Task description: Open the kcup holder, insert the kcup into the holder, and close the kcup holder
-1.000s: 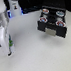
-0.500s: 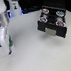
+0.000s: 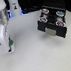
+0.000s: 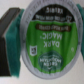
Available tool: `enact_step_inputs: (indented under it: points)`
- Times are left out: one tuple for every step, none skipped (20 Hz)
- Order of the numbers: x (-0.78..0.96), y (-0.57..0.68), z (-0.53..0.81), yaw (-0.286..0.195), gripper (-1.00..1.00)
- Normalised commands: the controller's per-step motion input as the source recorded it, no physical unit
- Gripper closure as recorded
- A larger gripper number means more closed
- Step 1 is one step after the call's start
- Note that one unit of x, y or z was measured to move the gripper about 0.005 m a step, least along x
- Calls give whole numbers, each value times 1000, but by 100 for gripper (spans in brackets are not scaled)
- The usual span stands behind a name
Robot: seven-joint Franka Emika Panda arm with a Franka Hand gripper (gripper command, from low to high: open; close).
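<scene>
In the exterior view my white arm stands at the left, and its gripper (image 3: 10, 45) is low over the table, shut on the kcup (image 3: 11, 43), which shows as a small green spot. The wrist view is filled by the kcup (image 4: 50, 40), its green printed lid facing the camera. A teal finger pad (image 4: 7, 46) presses against its side; the other finger is hidden. The kcup holder (image 3: 58, 3), a black box, sits at the exterior view's right, well apart from the gripper. Its tray (image 3: 53, 29) is pulled out, showing round slots.
Several pods with red, blue and orange labels on light tops (image 3: 45, 12) sit in the tray's slots. My white base with blue lights (image 3: 13, 5) stands at the back of the table behind the arm. White tabletop (image 3: 37, 56) lies between the arm and the holder.
</scene>
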Motion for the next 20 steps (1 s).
enact_step_inputs:
  points:
    - [76,427,780,-10,100]
    - [101,467,795,-2,100]
    - [110,510,784,5,100]
    - [107,527,771,9,100]
    - [94,547,769,11,100]
    - [88,546,770,12,100]
    - [79,567,777,15,100]
    - [59,575,796,18,100]
    - [55,602,748,23,100]
    - [45,614,746,23,100]
    - [42,629,724,23,100]
    - [39,643,707,18,100]
    - [46,653,695,12,100]
    - [51,663,683,11,100]
    - [56,670,676,9,100]
    - [68,675,670,8,100]
    - [81,681,647,7,100]
    - [93,666,613,10,100]
    - [118,649,595,10,100]
    - [119,642,496,12,100]
